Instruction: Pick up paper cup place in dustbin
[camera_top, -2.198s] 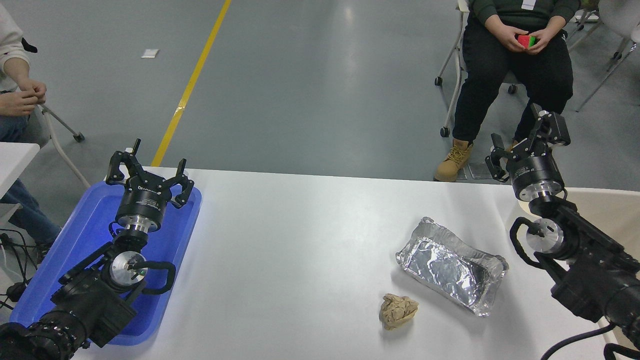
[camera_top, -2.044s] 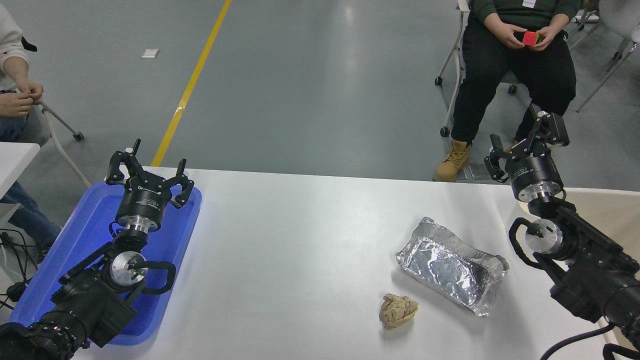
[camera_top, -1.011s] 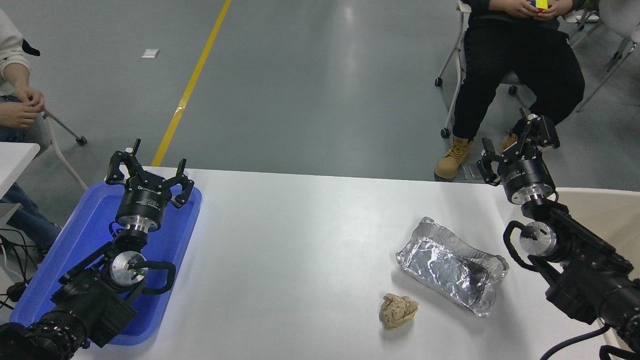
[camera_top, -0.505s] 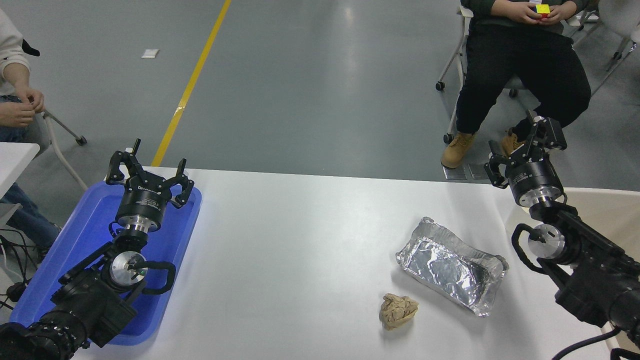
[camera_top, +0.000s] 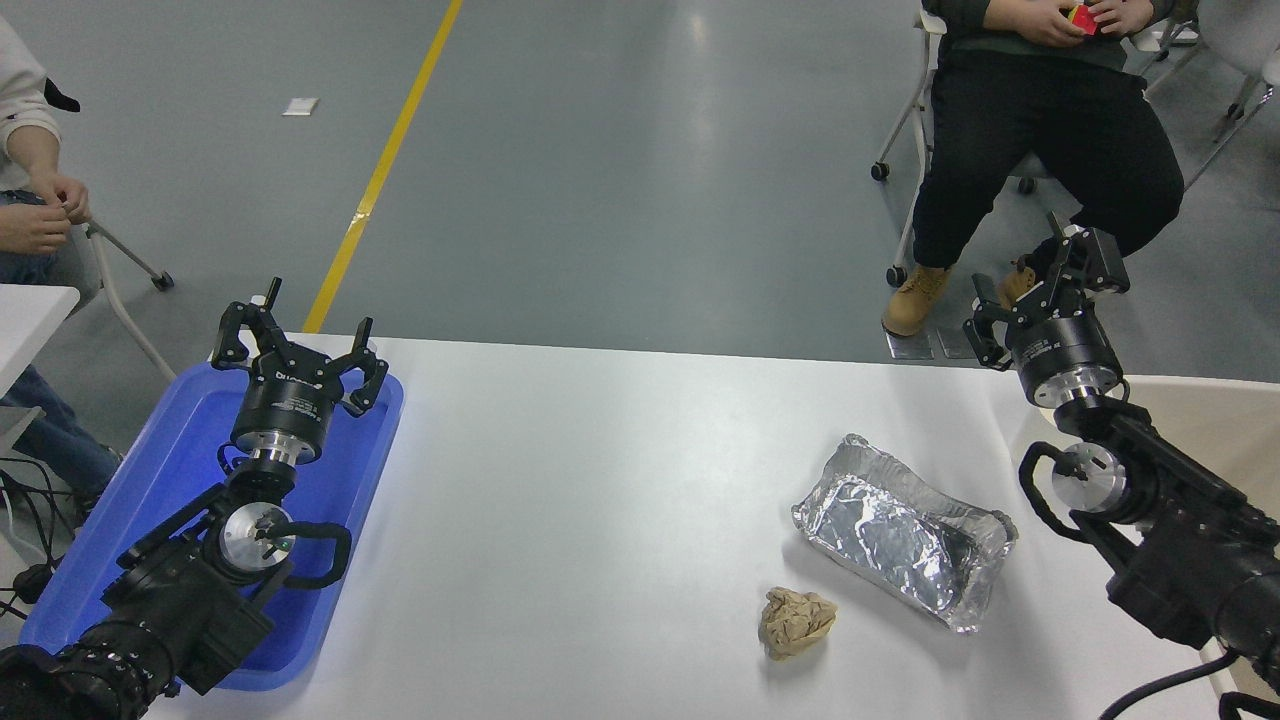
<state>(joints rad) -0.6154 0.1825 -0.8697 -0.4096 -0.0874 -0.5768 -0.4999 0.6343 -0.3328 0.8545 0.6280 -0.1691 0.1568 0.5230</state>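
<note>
The paper cup is out of view; I cannot see it on the table or in either gripper. A part of the beige dustbin (camera_top: 1215, 420) shows at the right edge, behind my right arm. My right gripper (camera_top: 1035, 292) is open and empty, raised over the table's far right corner just left of the dustbin. My left gripper (camera_top: 296, 340) is open and empty, parked over the blue tray (camera_top: 180, 440) at the left.
A crinkled silver foil tray (camera_top: 900, 530) lies at the right of the table, with a crumpled brown paper ball (camera_top: 795, 622) in front of it. A person sits beyond the far right corner (camera_top: 1040, 150); another person's hands (camera_top: 40, 205) are at the far left.
My right gripper has drifted a little left, then back right, near the far right corner, staying open and empty. The seated person has shifted their feet. The left arm has not moved.
</note>
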